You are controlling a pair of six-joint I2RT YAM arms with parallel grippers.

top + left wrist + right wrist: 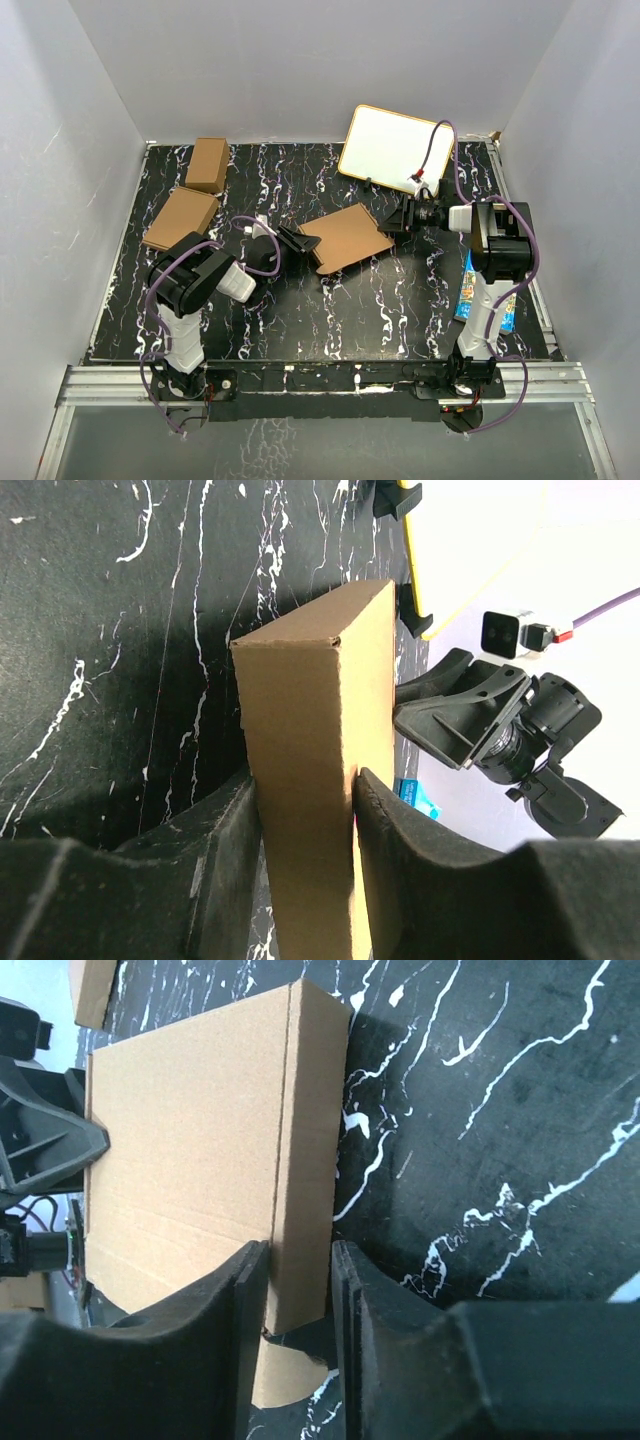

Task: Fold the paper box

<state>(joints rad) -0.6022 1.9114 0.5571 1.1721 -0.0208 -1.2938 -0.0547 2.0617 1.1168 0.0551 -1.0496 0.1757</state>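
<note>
The plain brown cardboard mailer box (345,238), closed into a shallow slab, is at the middle of the black white-veined table (400,310), held between both arms. The left gripper (300,243) is clamped on its 9 o'clock edge, fingers (225,830) pressing both faces. The right gripper (388,220) pinches the 3 o'clock edge likewise. A squarish brown carton (208,163) and a larger brown carton (181,217) lie towards 10 o'clock, and a white yellow-rimmed board (395,143) at 1 o'clock.

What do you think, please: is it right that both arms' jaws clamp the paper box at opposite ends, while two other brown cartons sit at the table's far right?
Not quite. The two other brown cartons sit at the far left of the table, as the top external view shows. Both arms' jaws do clamp the paper box at opposite ends.
</note>
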